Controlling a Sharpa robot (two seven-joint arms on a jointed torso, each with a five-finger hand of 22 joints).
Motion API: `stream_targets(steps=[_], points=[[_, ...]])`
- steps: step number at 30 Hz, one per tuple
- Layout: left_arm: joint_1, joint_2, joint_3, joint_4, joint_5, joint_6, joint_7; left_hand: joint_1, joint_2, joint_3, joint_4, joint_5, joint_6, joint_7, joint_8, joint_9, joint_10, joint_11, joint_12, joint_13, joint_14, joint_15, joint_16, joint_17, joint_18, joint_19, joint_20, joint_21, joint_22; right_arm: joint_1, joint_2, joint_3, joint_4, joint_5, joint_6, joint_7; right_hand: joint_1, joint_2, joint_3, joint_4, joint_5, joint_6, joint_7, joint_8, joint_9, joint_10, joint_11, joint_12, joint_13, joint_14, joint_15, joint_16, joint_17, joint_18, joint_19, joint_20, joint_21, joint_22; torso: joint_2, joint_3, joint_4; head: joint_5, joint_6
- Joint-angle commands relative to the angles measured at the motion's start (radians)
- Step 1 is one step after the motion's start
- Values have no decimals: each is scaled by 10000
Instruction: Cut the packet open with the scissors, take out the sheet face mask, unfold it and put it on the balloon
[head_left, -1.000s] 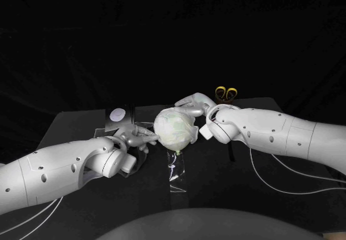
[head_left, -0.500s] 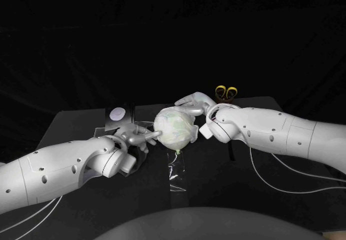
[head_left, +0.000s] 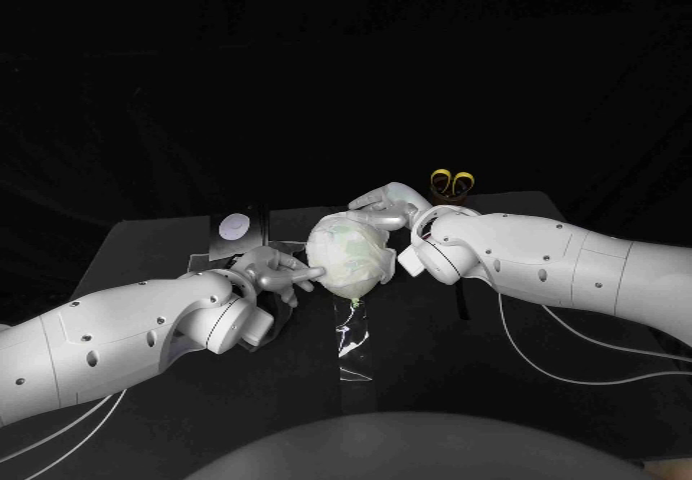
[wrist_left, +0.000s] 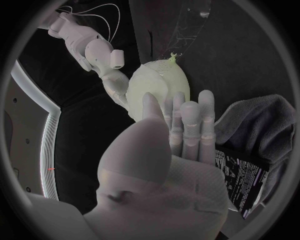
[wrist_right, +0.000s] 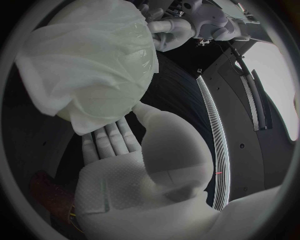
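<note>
Head view: above the middle of the matte black tabletop (head_left: 152, 248) stands a rounded, pale green balloon (head_left: 355, 268), draped in a wrinkled white sheet mask (head_left: 336, 243). The silver left robot hand (head_left: 274, 272), fingers straight and holding nothing, touches the balloon's side. The right robot hand (head_left: 387, 207), flat-palmed and empty, lies against the mask opposite. A dark packet (head_left: 238, 228) lies beyond the left robot hand, yellow-handled scissors (head_left: 453, 184) beyond the right.

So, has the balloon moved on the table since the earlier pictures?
No. The balloon stands in the same spot as before, just as far in front of the scissors, which lie unmoved behind it.
</note>
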Motion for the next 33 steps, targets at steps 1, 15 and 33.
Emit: stream_targets(steps=[1,15,33], points=[[-23,93,11,-43,-217,130,-136,213,40,3,-101,-36,-79,-20,-45,15,-99,6,59,19,-78,22,3,-17,133,-57,22,26,17,-29,12,-20,52,-118,182,-38,-1,-58,58,12,-35,25,967,-40,-12,-80,-16,46,9,-96,3,-57,-2,47,27,-14,28,-15,4,-1,-2,5,-6],[-174,251,26,-151,139,-541,247,1156,859,356,-251,-29,105,-150,-25,6,-6,-117,40,28,168,-75,305,372,151,-22,-10,140,82,-25,-20,-20,121,-118,174,-51,-12,-63,64,6,-40,44,971,-39,-12,-64,-14,48,11,-84,5,-59,-3,45,15,-14,26,-24,7,-4,6,-1,-17],[-182,195,28,-67,904,-825,913,2612,1648,988,-677,-20,402,-447,146,148,652,-403,-151,-122,600,-331,774,1018,111,129,-232,596,490,-16,-64,-20,141,-119,173,-80,-21,-67,69,2,-46,74,972,-34,-8,-34,-13,53,14,-72,6,-59,-4,43,6,-14,24,-30,0,1,-1,13,-17]])
